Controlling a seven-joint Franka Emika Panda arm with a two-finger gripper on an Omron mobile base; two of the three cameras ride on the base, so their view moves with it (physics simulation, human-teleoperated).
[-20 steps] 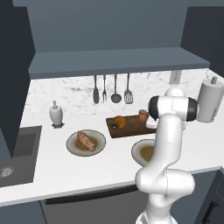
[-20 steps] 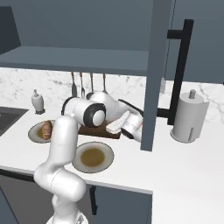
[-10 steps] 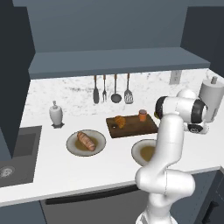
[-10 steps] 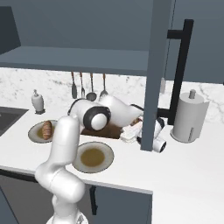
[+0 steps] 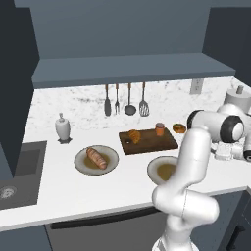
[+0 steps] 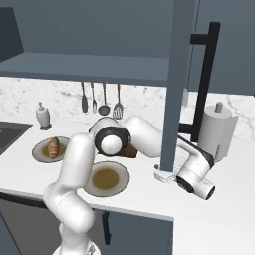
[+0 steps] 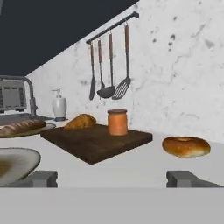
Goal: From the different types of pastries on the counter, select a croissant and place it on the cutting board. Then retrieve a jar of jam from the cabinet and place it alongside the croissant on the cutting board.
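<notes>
from my left base camera, the croissant (image 5: 133, 136) and jam jar (image 5: 160, 129) sit apart on the cutting board (image 5: 152, 143). my arm (image 5: 196, 162) bends right, over a plate (image 5: 158, 169) of brownish liquid.

Nothing readable is showing anywhere in these views. The jam jar (image 7: 117, 122), standing at the centre of the hand view on the cutting board (image 7: 96, 141), is showing a plain orange side with no label. The soap bottle (image 7: 59, 105) at the left is looking blank too, though it is perhaps too small to judge.
</notes>
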